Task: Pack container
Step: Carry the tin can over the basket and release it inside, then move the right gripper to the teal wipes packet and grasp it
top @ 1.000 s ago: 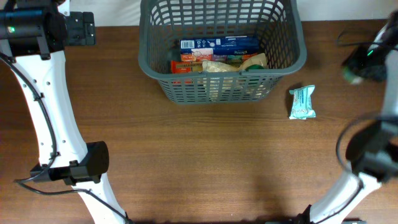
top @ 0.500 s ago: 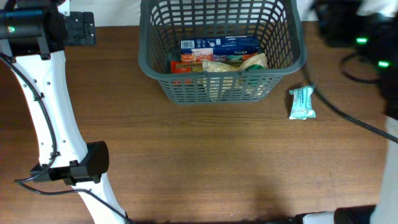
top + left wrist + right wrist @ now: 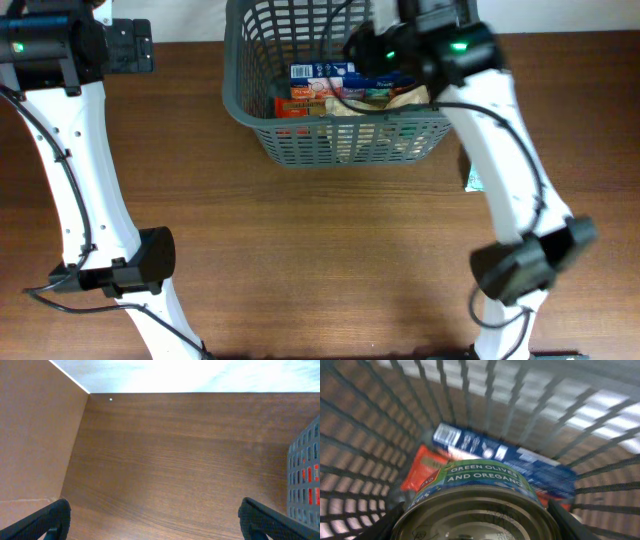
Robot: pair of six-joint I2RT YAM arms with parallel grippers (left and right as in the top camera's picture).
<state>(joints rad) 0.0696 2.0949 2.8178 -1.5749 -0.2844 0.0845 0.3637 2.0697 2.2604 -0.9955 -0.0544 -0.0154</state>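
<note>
Right wrist view is showing the right gripper (image 3: 479, 525) pinching an olive can (image 3: 480, 485) straight above the container (image 3: 235, 95), which is sitting on the desk (image 3: 330, 250). The left gripper (image 3: 155, 520) is hanging spread wide, well off to the container's left.

Container (image 3: 300, 143): big dark grey plastic basket, rectangular, with slotted lattice walls and a thick rim. Upright, open top, sitting flat on the tabletop (image 3: 300, 260) at 12 o'clock, by the far edge. Part-filled: packages (image 3: 318, 71) cover its floor, upper walls bare. In the left wrist view its wall shows at 3 o'clock.
</note>
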